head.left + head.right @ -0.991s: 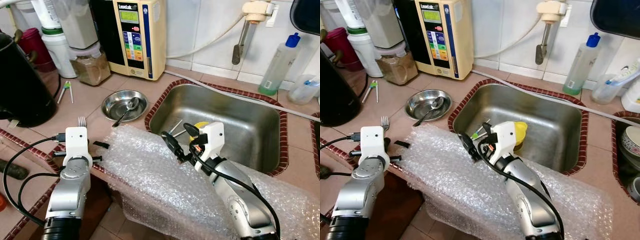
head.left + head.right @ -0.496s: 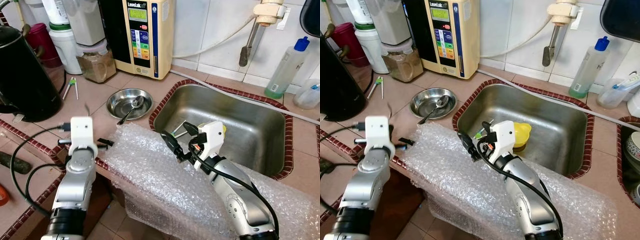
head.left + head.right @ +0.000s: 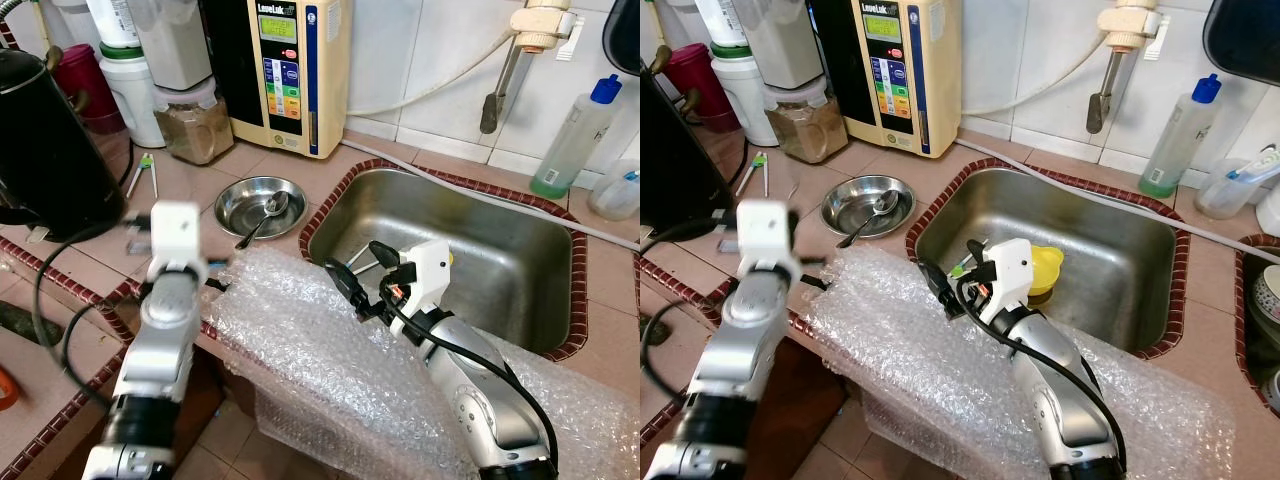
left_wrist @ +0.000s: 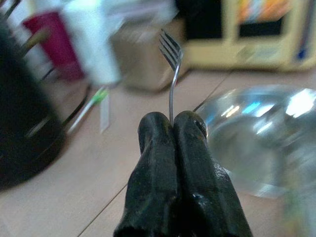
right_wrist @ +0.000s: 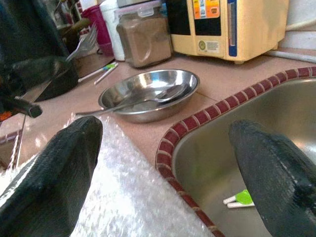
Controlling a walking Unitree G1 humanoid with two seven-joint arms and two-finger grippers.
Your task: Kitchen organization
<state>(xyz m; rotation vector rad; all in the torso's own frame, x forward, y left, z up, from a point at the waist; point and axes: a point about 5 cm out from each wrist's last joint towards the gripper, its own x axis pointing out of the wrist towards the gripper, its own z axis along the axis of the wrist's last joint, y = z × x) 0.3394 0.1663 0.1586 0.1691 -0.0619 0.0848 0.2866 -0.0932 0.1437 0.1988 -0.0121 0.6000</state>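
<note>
My left gripper [image 4: 173, 121] is shut on the thin handle of a metal fork [image 4: 172, 54], tines pointing up. It hovers over the tiled counter near the steel bowl [image 3: 258, 204], which holds a spoon [image 3: 263, 214]. The white wrist block [image 3: 176, 232] hides the fingers in the eye views. My right gripper [image 3: 362, 275] is open with nothing between its fingers. It hangs over the bubble wrap [image 3: 320, 350] at the front rim of the sink [image 3: 480, 225]. A yellow object [image 3: 1045, 268] and a green-handled utensil [image 5: 239, 197] lie in the sink.
A black kettle [image 3: 45, 140] stands at the left. Behind it are a jar of brown powder [image 3: 195, 125] and a cream water machine [image 3: 290, 70]. A green-handled tool [image 3: 145, 175] lies on the counter. A soap bottle [image 3: 570, 135] stands behind the sink.
My left arm has risen and moved toward the steel bowl with the fork in its grip, blurred by motion. The right gripper has stayed over the bubble wrap.
</note>
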